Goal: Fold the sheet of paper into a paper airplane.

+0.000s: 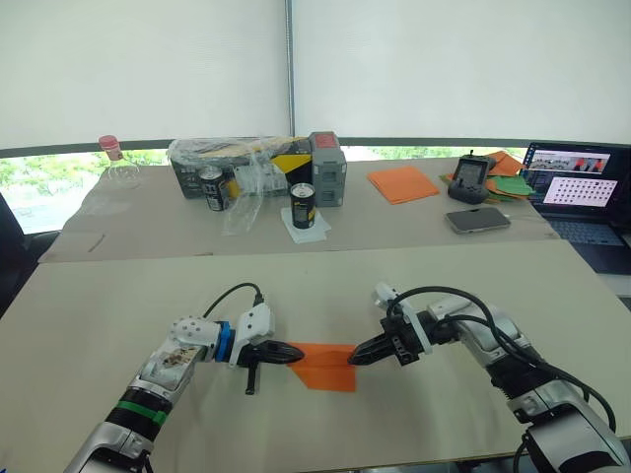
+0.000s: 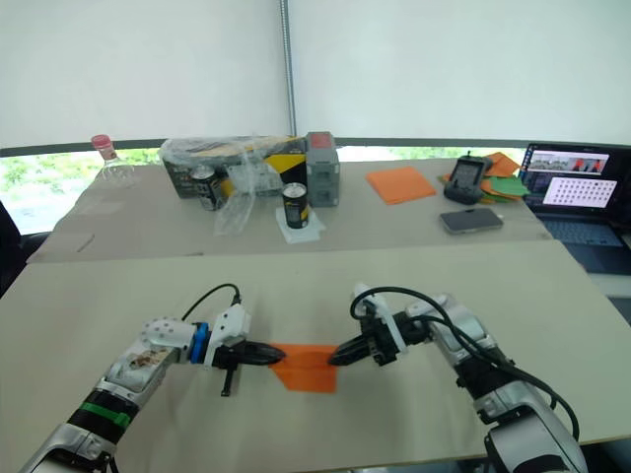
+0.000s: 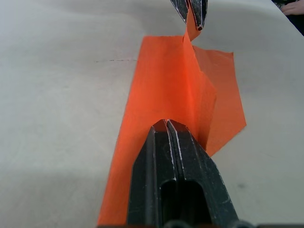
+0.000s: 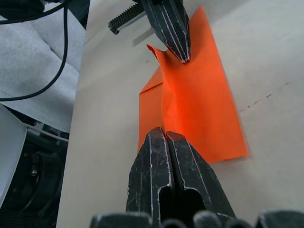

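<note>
The sheet of paper [image 1: 325,367] is bright orange, folded into a narrow strip with a raised flap, and lies on the near table between my two grippers. My left gripper [image 1: 298,352] is shut on its left end, the black fingers [image 3: 167,142] pinched together over the paper [image 3: 161,90]. My right gripper [image 1: 356,359] is shut on the opposite end; in its wrist view the fingers [image 4: 164,142] close on the paper [image 4: 199,104], with the left gripper's tips at the far end. A middle flap stands up between the two pinches.
The far table holds a stack of orange sheets [image 1: 402,183], green papers [image 1: 513,185], a phone [image 1: 477,219], a handheld controller [image 1: 467,177], a laptop [image 1: 582,192], two cans [image 1: 303,206], a plastic-wrapped crate [image 1: 232,163] and a bottle [image 1: 113,166].
</note>
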You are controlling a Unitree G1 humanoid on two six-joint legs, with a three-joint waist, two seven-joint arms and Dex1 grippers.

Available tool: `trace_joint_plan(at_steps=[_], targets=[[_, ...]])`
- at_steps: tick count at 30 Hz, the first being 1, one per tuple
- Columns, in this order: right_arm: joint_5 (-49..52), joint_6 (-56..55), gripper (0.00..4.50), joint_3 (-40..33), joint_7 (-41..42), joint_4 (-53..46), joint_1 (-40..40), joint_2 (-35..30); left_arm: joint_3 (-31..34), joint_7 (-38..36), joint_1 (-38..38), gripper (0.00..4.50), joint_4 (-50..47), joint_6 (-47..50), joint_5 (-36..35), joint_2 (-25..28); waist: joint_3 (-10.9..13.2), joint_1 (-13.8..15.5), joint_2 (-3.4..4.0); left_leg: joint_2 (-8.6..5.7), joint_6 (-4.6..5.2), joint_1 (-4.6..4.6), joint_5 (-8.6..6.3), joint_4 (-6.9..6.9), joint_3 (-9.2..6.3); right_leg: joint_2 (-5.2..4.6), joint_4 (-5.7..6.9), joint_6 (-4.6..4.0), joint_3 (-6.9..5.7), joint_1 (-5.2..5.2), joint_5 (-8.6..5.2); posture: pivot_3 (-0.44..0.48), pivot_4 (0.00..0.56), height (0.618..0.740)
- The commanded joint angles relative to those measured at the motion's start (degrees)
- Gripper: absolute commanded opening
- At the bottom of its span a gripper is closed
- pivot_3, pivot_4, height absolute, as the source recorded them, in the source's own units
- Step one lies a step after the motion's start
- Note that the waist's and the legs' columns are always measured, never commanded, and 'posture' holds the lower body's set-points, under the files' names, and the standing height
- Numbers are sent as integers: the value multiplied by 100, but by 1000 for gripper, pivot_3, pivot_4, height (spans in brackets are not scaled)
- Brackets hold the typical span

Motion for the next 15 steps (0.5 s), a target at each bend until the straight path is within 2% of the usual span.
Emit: trace_joint_plan(at_steps=[1, 15], targets=[[76, 50, 27, -158, 49, 231, -146, 67, -151, 0, 126, 0, 112, 52, 251, 42, 0, -7, 1, 0, 0, 0, 0, 0, 0, 0, 1, 0, 0, -1, 0, 0, 150, 740], [-536, -750, 27, 173, 278, 1240, -553, 159, -219, 85, 241, 0, 19, 17, 281, -49, -6, 4, 6, -4, 1, 6, 0, 1, 0, -9, 0, 3, -3, 7, 2, 0, 150, 740]])
